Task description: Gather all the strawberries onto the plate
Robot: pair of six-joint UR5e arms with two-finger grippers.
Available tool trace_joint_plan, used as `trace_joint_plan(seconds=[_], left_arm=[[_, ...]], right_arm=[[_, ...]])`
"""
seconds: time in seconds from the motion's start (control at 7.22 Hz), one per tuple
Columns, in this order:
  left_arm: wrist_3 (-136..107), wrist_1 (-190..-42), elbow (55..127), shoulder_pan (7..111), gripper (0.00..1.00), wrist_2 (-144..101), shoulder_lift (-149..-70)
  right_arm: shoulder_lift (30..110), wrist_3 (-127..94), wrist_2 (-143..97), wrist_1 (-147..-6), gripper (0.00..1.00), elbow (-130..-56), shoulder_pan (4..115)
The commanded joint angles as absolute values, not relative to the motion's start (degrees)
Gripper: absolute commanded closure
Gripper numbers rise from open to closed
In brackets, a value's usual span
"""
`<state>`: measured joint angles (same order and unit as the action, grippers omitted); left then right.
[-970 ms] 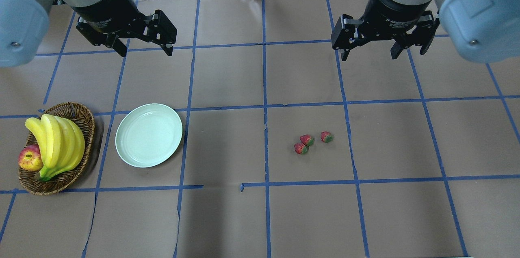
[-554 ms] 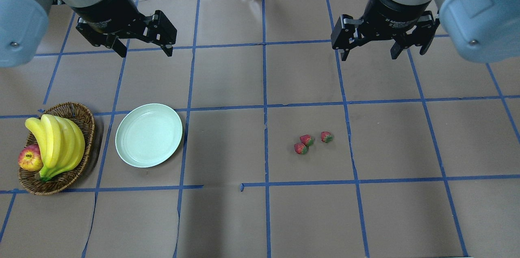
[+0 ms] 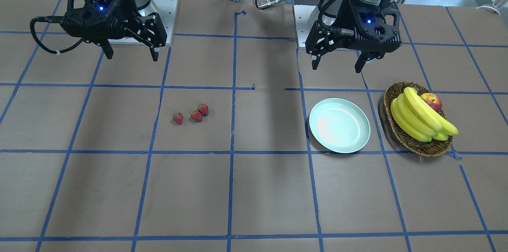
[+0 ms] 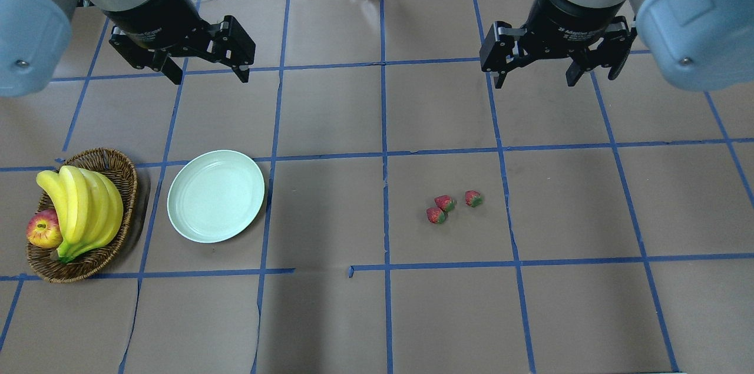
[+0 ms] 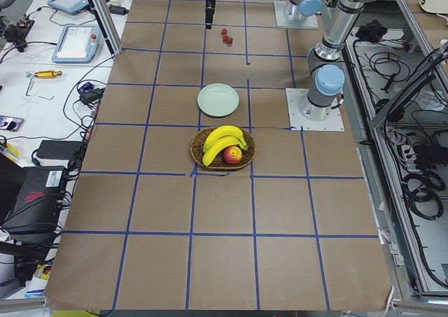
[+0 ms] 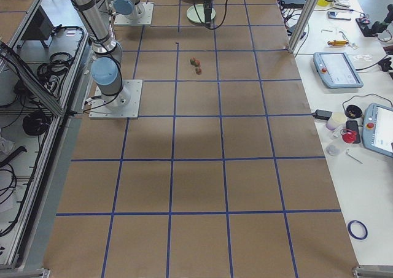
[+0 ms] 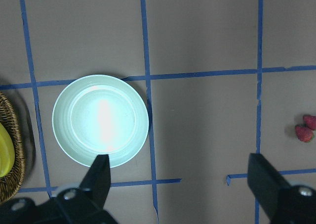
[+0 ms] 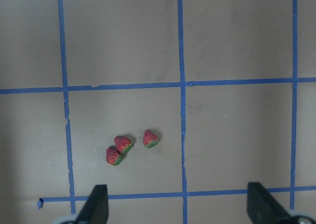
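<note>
The left jaws hang spread wide above the desk [image 4: 330, 115], holding nothing. The right jaws are likewise spread and empty. Out beyond the right jaws, away from the robot's base and a little towards the left arm's side, three strawberries lie on the desk: two touching [image 4: 446, 203] [image 4: 436, 215], the third [image 4: 473, 198] just beside them. The mint-green plate [image 4: 215, 196] lies out beyond the left jaws, well apart from the strawberries. On the plate's far side from the right jaws stands a wicker basket [image 4: 112, 156] holding bananas [image 4: 82, 209] and an apple [image 4: 44, 229].
</note>
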<state>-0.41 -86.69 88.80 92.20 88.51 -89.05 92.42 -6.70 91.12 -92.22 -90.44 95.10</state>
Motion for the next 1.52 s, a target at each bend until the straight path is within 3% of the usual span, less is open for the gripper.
trace_joint_plan(seconds=[0.0,0.97,1.39], left_arm=[[-0.4,-86.7,89.1,92.2,0.00,88.6,-89.1],[-0.3,-86.6,89.7,92.2,0.00,88.8,-89.6],[-0.3,-86.6,90.1,92.2,0.00,88.7,-89.6]], right_arm=[[91.1,-6.9,91.1,-92.2,0.00,-90.7,95.1],[74.6,-1.2,91.8,-99.6,0.00,-96.4,95.4],[71.0,-1.2,91.8,-121.7,0.00,-110.6,95.4]])
